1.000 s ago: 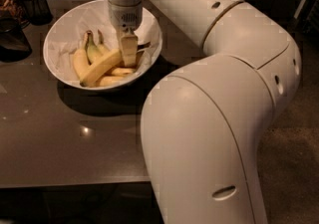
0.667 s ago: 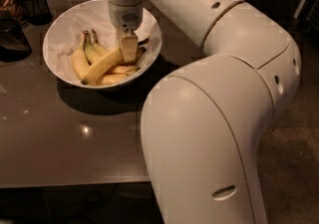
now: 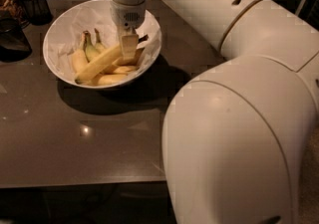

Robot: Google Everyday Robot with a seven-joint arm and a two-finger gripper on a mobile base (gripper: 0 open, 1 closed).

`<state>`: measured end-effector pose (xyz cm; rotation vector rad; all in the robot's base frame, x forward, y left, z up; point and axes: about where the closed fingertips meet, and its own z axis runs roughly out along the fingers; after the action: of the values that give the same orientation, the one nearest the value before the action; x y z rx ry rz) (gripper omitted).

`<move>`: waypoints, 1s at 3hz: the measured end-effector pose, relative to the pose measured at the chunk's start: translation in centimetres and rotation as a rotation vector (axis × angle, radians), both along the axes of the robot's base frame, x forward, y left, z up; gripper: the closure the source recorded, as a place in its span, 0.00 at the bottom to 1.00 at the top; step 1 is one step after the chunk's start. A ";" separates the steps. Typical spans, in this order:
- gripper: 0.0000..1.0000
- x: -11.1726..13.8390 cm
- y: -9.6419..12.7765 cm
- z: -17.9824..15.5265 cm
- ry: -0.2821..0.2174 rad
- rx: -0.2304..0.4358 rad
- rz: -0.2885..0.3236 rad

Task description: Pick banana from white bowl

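Note:
The white bowl (image 3: 60, 29) sits at the back left of the dark table, lined with crinkled white paper. Several bananas lie in it. The longest banana (image 3: 97, 63) runs diagonally from lower left to upper right, its dark stem tip sticking out past the gripper at the right. My gripper (image 3: 128, 46) reaches straight down into the bowl and is shut on this banana near its upper right end. Shorter bananas with green stems (image 3: 87, 49) lie at the left, and others lie under the long one.
A dark wire-mesh cup (image 3: 36, 4) stands behind the bowl at the far left, next to a dark container (image 3: 11, 39). The brown table (image 3: 75, 143) has its front edge near the bottom. My large white arm fills the right side.
The long banana's gripped end has risen slightly and it now lies more tilted across the other bananas. The gripper stays in the bowl at about the same spot.

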<state>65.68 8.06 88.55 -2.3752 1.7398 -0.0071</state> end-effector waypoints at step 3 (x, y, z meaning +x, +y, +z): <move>1.00 -3.8 -1.6 2.4 -0.073 0.136 0.053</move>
<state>61.84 6.47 90.97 -2.2925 1.5914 0.0304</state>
